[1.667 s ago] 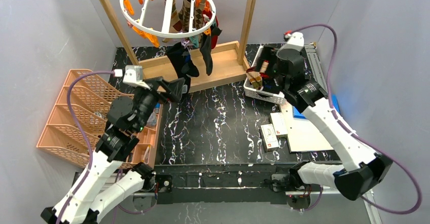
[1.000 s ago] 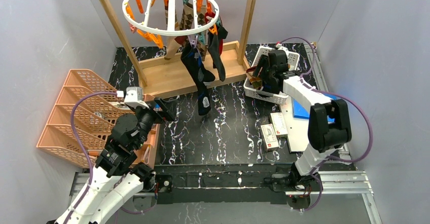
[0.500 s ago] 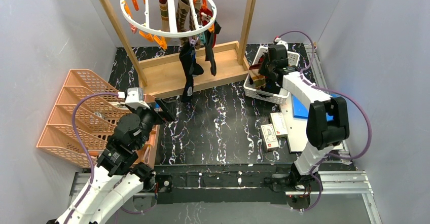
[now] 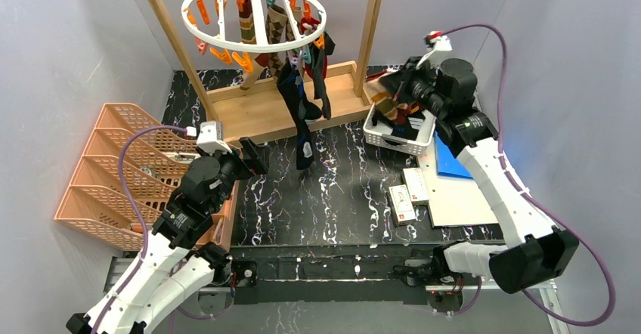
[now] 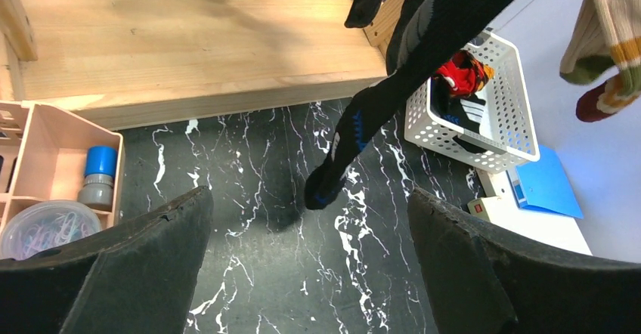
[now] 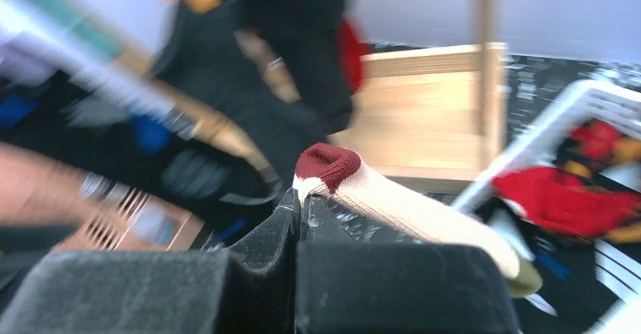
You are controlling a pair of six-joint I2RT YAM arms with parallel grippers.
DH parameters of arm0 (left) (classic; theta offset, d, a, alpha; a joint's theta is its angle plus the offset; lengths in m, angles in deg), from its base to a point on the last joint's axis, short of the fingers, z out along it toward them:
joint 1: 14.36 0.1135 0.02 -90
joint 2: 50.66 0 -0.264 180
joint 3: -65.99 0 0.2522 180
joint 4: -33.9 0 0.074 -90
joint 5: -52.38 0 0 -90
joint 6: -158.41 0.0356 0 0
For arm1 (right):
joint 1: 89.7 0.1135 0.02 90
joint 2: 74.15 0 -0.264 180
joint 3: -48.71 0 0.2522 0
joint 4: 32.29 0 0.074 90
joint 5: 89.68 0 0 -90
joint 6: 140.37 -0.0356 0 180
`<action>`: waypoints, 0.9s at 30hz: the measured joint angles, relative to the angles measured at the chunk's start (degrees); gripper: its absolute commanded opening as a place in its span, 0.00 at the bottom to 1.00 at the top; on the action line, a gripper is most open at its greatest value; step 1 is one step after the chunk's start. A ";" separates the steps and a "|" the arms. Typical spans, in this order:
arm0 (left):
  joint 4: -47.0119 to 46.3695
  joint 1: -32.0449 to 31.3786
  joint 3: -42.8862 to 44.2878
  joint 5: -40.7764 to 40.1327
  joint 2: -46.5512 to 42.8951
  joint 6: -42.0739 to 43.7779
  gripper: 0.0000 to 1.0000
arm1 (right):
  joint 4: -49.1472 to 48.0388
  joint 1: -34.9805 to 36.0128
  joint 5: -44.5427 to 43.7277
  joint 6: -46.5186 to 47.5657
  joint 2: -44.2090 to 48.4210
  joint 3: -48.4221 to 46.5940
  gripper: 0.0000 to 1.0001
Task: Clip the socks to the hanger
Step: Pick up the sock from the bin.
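The white ring hanger [image 4: 253, 18] hangs from the wooden frame, with orange and teal clips round it. Several socks are clipped on; a long dark sock [image 4: 302, 119] [image 5: 363, 115] dangles lowest, its toe just above the table. My right gripper [image 4: 398, 91] [image 6: 302, 198] is shut on a cream sock with a maroon end [image 6: 378, 202], held above the white lattice basket [image 4: 401, 143]. The same striped sock [image 5: 605, 43] shows at the top right of the left wrist view. More socks [image 5: 461, 73] lie in the basket. My left gripper [image 4: 253, 156] [image 5: 310, 266] stands open and empty over the table, near the dark sock's toe.
The wooden frame's base board [image 4: 264, 111] lies behind the hanging socks. An orange tiered rack [image 4: 113, 175] stands at the left, with a small tray of a blue-capped jar and a tub of clips [image 5: 53, 198]. White boxes [image 4: 412, 190] and a blue pad [image 4: 452, 166] lie at the right.
My right gripper has shut on the cream sock and lifted it out of the basket, the arm rising. The hanger and its socks sway. My left arm has come down.
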State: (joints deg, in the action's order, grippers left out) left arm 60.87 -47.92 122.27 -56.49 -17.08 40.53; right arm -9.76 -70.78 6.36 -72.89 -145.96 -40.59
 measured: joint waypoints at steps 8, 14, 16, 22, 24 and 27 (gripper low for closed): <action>-0.02 0.00 0.72 1.53 -0.37 0.09 0.98 | 3.56 9.31 17.94 6.16 6.03 8.11 0.01; -4.46 0.02 0.59 10.23 -3.48 8.26 0.98 | 10.45 9.07 24.87 2.95 9.01 10.47 0.01; -8.33 0.00 -0.33 15.78 -4.66 12.04 0.98 | 12.20 9.07 27.08 0.09 8.98 8.63 0.01; -23.15 0.00 -6.25 32.24 -4.46 21.55 0.98 | 13.35 9.07 33.00 -13.33 8.92 3.63 0.01; -25.88 0.00 -5.70 37.09 -0.76 24.87 0.98 | 12.92 9.07 34.47 -18.64 8.79 3.41 0.01; -28.55 -0.24 -4.66 42.14 4.68 29.70 0.98 | 10.21 9.07 35.95 -26.51 8.26 3.96 0.01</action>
State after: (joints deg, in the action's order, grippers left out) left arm 32.33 -48.16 117.62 -14.35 -12.40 70.24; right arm 0.45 -61.71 42.32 -99.40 -137.70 -36.64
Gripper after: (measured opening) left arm 0.983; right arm 0.036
